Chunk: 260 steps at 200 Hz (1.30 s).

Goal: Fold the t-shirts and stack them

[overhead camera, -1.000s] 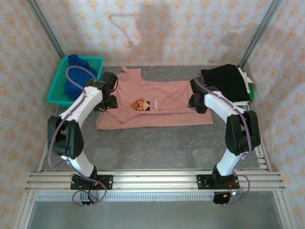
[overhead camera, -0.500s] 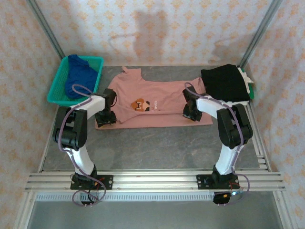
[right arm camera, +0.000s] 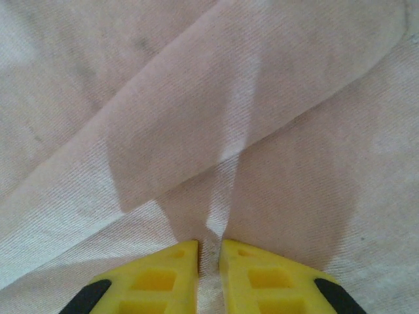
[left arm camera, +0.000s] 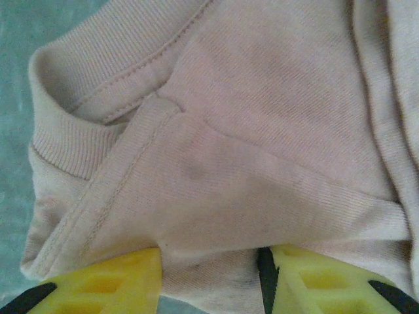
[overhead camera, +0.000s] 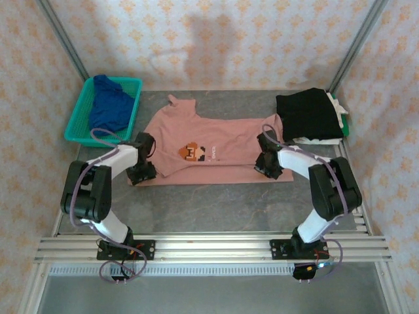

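The dusty-pink t-shirt (overhead camera: 226,140) lies spread on the table, with its pixel print (overhead camera: 191,152) facing up. My left gripper (overhead camera: 141,173) is at the shirt's near-left corner. In the left wrist view its yellow fingers (left arm camera: 111,278) stand apart, and a flat layer of the pink t-shirt (left arm camera: 216,163) lies between them by the collar. My right gripper (overhead camera: 269,166) is at the near-right edge, shut on a thin ridge of the pink t-shirt (right arm camera: 216,131). The royal-blue t-shirt (overhead camera: 108,108) sits in the basket. The black t-shirt (overhead camera: 308,112) lies folded at the back right.
The teal mesh basket (overhead camera: 75,124) stands at the back left corner. Under the black shirt, a white and green item (overhead camera: 340,118) pokes out. Bare grey table (overhead camera: 216,206) stretches between the shirt and the rails at the arm bases. Patterned walls enclose the table.
Both grippers have moved toward the near edge, and the pink shirt has come with them. Its near hem now lies lower in the view.
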Each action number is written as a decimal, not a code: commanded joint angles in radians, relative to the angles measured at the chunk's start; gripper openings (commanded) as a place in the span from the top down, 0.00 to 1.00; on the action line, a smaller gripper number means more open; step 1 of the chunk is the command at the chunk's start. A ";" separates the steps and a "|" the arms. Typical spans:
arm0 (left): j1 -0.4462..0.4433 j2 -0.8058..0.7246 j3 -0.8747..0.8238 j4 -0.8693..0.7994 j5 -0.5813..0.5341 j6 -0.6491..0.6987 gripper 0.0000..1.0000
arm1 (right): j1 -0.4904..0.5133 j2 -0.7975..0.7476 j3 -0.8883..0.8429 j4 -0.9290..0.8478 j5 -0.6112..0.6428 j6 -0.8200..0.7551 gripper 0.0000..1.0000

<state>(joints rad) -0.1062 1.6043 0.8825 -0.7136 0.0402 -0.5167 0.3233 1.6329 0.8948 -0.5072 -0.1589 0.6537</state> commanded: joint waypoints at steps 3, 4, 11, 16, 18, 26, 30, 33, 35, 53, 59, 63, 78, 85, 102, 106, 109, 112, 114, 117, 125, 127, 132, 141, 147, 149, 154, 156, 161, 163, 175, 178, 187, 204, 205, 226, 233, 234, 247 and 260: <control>0.015 -0.079 -0.087 -0.109 -0.027 -0.052 0.56 | 0.000 -0.053 -0.075 -0.222 0.008 0.046 0.83; 0.014 -0.082 -0.088 -0.110 -0.026 -0.053 0.56 | 0.000 -0.057 -0.075 -0.224 0.007 0.046 0.83; 0.015 -0.116 -0.094 -0.119 -0.032 -0.058 0.55 | -0.001 -0.085 -0.076 -0.224 0.003 0.048 0.81; 0.014 -0.134 -0.095 -0.125 -0.038 -0.061 0.54 | 0.000 -0.097 -0.072 -0.215 0.002 0.045 0.79; 0.014 -0.141 -0.092 -0.127 -0.039 -0.061 0.53 | 0.000 -0.100 -0.069 -0.211 0.003 0.043 0.79; 0.014 -0.158 -0.074 -0.139 -0.047 -0.062 0.51 | 0.000 -0.096 -0.042 -0.203 0.026 0.033 0.77; 0.015 -0.161 -0.061 -0.145 -0.053 -0.060 0.49 | -0.002 -0.085 -0.020 -0.209 0.042 0.026 0.77; 0.014 -0.163 -0.050 -0.150 -0.056 -0.060 0.48 | -0.003 -0.072 -0.001 -0.216 0.056 0.021 0.77; 0.015 -0.164 -0.041 -0.152 -0.058 -0.058 0.47 | -0.004 -0.065 0.014 -0.221 0.065 0.018 0.77; 0.014 -0.150 0.040 -0.176 -0.078 -0.045 0.45 | -0.013 0.030 0.118 -0.250 0.091 -0.014 0.80; 0.013 -0.144 0.065 -0.182 -0.082 -0.037 0.45 | -0.018 0.057 0.140 -0.249 0.085 -0.020 0.81; 0.011 -0.140 0.079 -0.182 -0.082 -0.034 0.45 | -0.019 0.071 0.150 -0.244 0.081 -0.024 0.81; 0.003 -0.129 0.120 -0.180 -0.072 -0.024 0.44 | -0.026 0.108 0.180 -0.231 0.072 -0.030 0.81; -0.003 -0.122 0.133 -0.176 -0.064 -0.023 0.43 | -0.028 0.119 0.196 -0.230 0.079 -0.033 0.81; -0.020 -0.099 0.150 -0.161 -0.041 -0.023 0.41 | -0.040 0.135 0.229 -0.221 0.092 -0.034 0.81; -0.024 -0.091 0.153 -0.159 -0.036 -0.023 0.41 | -0.043 0.139 0.237 -0.216 0.091 -0.035 0.81; -0.028 -0.085 0.156 -0.157 -0.033 -0.023 0.41 | -0.045 0.143 0.243 -0.213 0.090 -0.038 0.81; -0.034 -0.079 0.158 -0.154 -0.031 -0.023 0.41 | -0.048 0.146 0.251 -0.212 0.089 -0.039 0.81; -0.037 -0.074 0.160 -0.155 -0.030 -0.023 0.41 | -0.050 0.149 0.257 -0.213 0.089 -0.039 0.81; -0.042 -0.070 0.162 -0.155 -0.028 -0.023 0.41 | -0.053 0.153 0.266 -0.216 0.089 -0.040 0.81; -0.057 -0.055 0.166 -0.157 -0.029 -0.023 0.41 | -0.059 0.160 0.292 -0.224 0.097 -0.044 0.81; -0.061 -0.054 0.167 -0.157 -0.030 -0.023 0.41 | -0.061 0.161 0.297 -0.223 0.101 -0.044 0.80; -0.071 -0.047 0.166 -0.155 -0.030 -0.023 0.41 | -0.064 0.166 0.312 -0.223 0.109 -0.045 0.80; -0.085 -0.041 0.160 -0.149 -0.031 -0.023 0.40 | -0.071 0.172 0.339 -0.225 0.116 -0.047 0.79; -0.092 -0.037 0.155 -0.142 -0.027 -0.023 0.39 | -0.073 0.180 0.352 -0.220 0.116 -0.054 0.78; -0.095 -0.037 0.152 -0.139 -0.024 -0.022 0.39 | -0.073 0.182 0.358 -0.220 0.116 -0.056 0.78; -0.101 -0.033 0.147 -0.132 -0.016 -0.023 0.38 | -0.076 0.190 0.375 -0.227 0.118 -0.056 0.78; -0.103 -0.031 0.145 -0.131 -0.013 -0.024 0.38 | -0.078 0.193 0.382 -0.231 0.120 -0.056 0.78; -0.109 -0.027 0.141 -0.123 -0.005 -0.028 0.37 | -0.078 0.201 0.397 -0.241 0.124 -0.060 0.78; -0.111 -0.026 0.140 -0.121 -0.004 -0.030 0.37 | -0.078 0.204 0.403 -0.242 0.125 -0.062 0.78; -0.133 -0.015 0.133 -0.101 0.005 -0.037 0.35 | -0.078 0.209 0.426 -0.253 0.132 -0.069 0.78; -0.138 -0.010 0.132 -0.097 0.008 -0.038 0.35 | -0.078 0.209 0.431 -0.256 0.133 -0.070 0.78; -0.149 0.003 0.134 -0.085 0.015 -0.044 0.35 | -0.078 0.203 0.439 -0.257 0.136 -0.073 0.77; -0.162 0.034 0.142 -0.063 0.032 -0.048 0.37 | -0.079 0.174 0.429 -0.241 0.131 -0.076 0.77; -0.162 0.035 0.142 -0.061 0.034 -0.048 0.37 | -0.078 0.172 0.427 -0.240 0.130 -0.076 0.76; -0.164 0.072 0.147 -0.032 0.060 -0.046 0.47 | -0.078 0.136 0.401 -0.229 0.139 -0.076 0.76; -0.164 0.081 0.148 -0.023 0.066 -0.047 0.50 | -0.078 0.127 0.392 -0.227 0.141 -0.077 0.76; -0.164 0.082 0.147 -0.022 0.067 -0.047 0.50 | -0.078 0.125 0.390 -0.226 0.142 -0.078 0.76; -0.165 0.098 0.146 -0.004 0.082 -0.051 0.55 | -0.078 0.111 0.374 -0.223 0.147 -0.078 0.76; -0.164 0.109 0.150 0.002 0.087 -0.050 0.65 | -0.078 0.102 0.359 -0.219 0.150 -0.078 0.76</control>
<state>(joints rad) -0.2687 1.6966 1.0260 -0.7452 0.1051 -0.5598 0.2478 1.7851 1.2831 -0.7113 -0.0551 0.5892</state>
